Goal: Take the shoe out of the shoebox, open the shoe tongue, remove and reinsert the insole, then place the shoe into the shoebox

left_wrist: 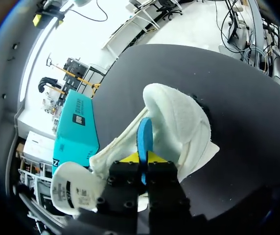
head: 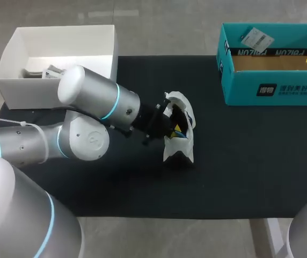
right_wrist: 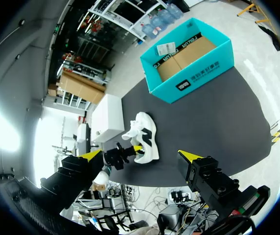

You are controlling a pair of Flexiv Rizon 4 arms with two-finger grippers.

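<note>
A white shoe with black patches (head: 179,134) lies on its side in the middle of the black mat (head: 239,161). My left gripper (head: 176,129) reaches into its opening from the left. In the left wrist view the left gripper (left_wrist: 144,157) is shut on the edge of a blue insole (left_wrist: 144,137) that stands up out of the white shoe (left_wrist: 179,127). The teal shoebox (head: 271,86) stands open at the back right. My right gripper (right_wrist: 140,155) hangs high above the table, open with nothing in it, and the shoe (right_wrist: 142,139) is far below it.
A white open box (head: 14,64) with small items inside sits at the back left corner. My left arm's elbow and forearm (head: 89,118) cover the mat's left part. A paper label (head: 256,38) lies inside the teal shoebox.
</note>
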